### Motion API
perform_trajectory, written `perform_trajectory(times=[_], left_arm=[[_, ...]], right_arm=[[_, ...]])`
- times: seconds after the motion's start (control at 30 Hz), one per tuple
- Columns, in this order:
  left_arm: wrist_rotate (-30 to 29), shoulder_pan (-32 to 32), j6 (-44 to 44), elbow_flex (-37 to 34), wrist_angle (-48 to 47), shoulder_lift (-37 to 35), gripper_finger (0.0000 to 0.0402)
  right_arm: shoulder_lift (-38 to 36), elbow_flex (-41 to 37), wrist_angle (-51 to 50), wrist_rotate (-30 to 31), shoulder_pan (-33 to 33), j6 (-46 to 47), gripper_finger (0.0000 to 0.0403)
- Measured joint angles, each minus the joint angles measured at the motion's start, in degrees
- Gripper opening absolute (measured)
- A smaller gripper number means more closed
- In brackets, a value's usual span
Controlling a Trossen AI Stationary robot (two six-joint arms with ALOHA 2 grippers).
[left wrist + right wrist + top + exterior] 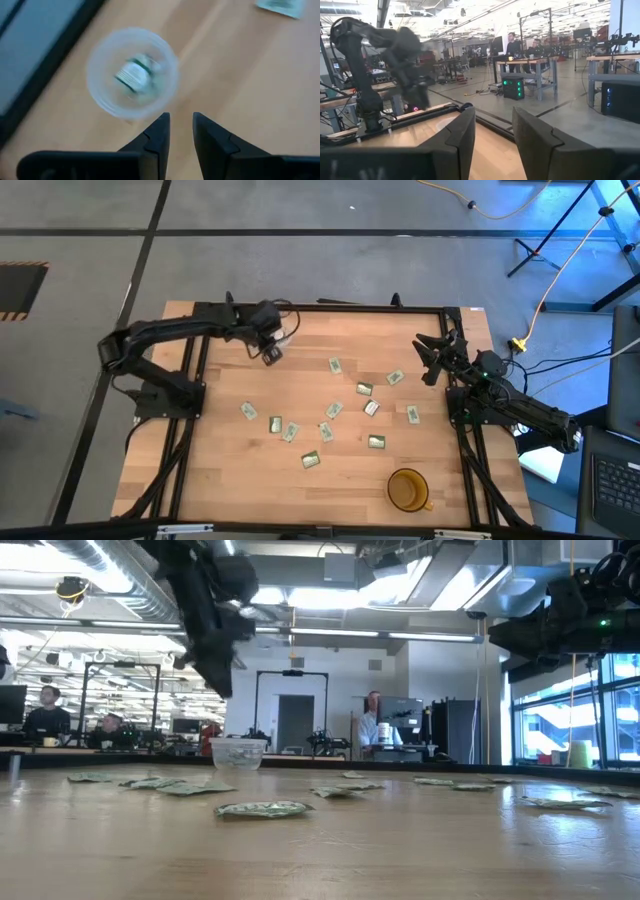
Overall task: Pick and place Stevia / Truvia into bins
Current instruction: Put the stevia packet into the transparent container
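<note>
The clear plastic cup (pixel 132 72) stands upright on the table near its far left corner and holds at least one green-and-white sachet (pixel 134 74). The cup also shows in the low view (pixel 238 752) and the high view (pixel 286 334). My left gripper (pixel 181 116) hovers above the table just beside the cup, fingers a little apart and empty. Several more sachets (pixel 335 409) lie flat across the middle of the table. My right gripper (pixel 429 361) waits open and empty near the far right edge.
An amber cup (pixel 408 490) stands near the table's front right. A black frame (pixel 320 308) runs along the table's edges. People sit and stand at desks in the room behind (pixel 372 720). Bare wood (pixel 230 470) lies at the front left.
</note>
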Motion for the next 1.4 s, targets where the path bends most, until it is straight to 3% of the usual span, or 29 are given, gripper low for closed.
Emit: perform_trajectory(times=[0.17, 0.47, 0.6, 0.77, 1.1, 1.4], left_arm=[[-0.1, -7.6, -7.4, 0.0, -6.3, -2.7, 0.0077], [-2.4, -22.3, -26.2, 0.0, -16.4, -1.4, 0.0079], [-2.9, -26.3, -37.2, -0.1, -19.0, -0.3, 0.0079], [-2.3, -30.8, -43.2, -0.3, -21.1, 1.9, 0.0077], [2.6, -32.6, -45.6, -15.3, -5.3, 2.2, 0.0077], [2.7, -32.2, -49.8, -22.7, -1.8, 2.2, 0.0077]], right_arm=[[0.0, 0.0, 2.1, 0.0, 0.0, -1.5, 0.0134], [0.0, 0.0, 2.5, 0.0, 0.0, -1.8, 0.0134], [0.0, 0.0, 2.5, 0.0, 0.0, -1.4, 0.0134], [0.0, 0.0, 2.5, 0.0, 0.0, 0.3, 0.0134], [0.0, 0.0, 2.5, 0.0, 0.0, 0.7, 0.0134], [0.0, 0.0, 2.5, 0.0, 0.0, 1.9, 0.0134]])
